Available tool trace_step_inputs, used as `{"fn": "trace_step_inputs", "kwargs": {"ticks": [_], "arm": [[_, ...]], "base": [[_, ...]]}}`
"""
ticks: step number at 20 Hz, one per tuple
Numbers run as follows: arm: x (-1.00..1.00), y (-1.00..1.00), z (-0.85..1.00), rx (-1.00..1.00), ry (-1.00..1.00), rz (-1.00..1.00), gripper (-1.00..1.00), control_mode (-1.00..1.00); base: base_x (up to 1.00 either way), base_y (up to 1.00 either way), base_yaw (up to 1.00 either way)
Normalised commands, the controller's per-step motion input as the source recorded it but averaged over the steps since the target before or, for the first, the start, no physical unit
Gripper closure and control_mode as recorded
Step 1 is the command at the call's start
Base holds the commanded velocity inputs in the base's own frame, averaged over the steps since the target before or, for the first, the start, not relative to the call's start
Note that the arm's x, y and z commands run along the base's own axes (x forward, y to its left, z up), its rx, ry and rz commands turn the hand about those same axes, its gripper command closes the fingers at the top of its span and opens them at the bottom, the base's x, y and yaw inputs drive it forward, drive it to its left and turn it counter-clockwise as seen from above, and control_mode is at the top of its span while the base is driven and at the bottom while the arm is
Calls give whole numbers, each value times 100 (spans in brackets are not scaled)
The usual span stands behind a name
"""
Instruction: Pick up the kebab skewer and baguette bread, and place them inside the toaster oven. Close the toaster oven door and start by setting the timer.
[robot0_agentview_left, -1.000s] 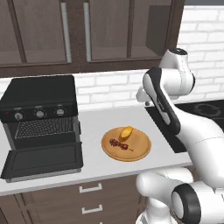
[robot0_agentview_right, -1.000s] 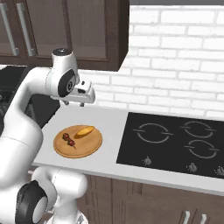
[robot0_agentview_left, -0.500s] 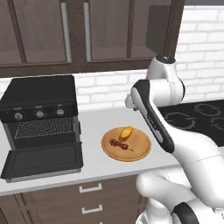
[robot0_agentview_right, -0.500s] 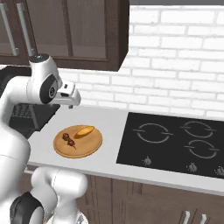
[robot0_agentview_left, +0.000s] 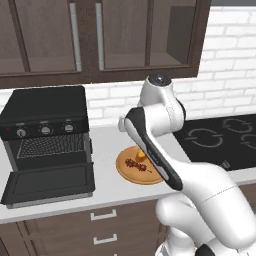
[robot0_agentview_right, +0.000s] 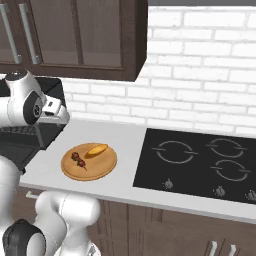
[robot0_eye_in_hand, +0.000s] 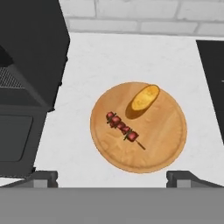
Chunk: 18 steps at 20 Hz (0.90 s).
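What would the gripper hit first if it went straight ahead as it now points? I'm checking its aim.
Probably the round wooden plate, near the kebab skewer; the open gripper looks down on it from above.

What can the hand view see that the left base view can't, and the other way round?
Hand view alone: the whole baguette bread, lying apart from the kebab skewer on the wooden plate, with the hand open over them.

Left base view alone: the toaster oven knobs, wire rack, and upper cabinets.

Both: the oven's door down, the plate and the counter.
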Motion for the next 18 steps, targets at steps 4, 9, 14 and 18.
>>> {"fn": "trace_step_inputs", "kwargs": {"ticks": [4,9,14,18], "arm": [[-17,77,-21,-2,0,0,-100,-100],[-29,67,-26,-5,-4,-5,-100,-100],[-12,63,-19,-3,-6,-8,-100,-100],[0,65,-17,-7,-9,-11,-100,-100]], "base": [[0,0,0],[0,0,0],[0,0,0],[0,0,0]]}}
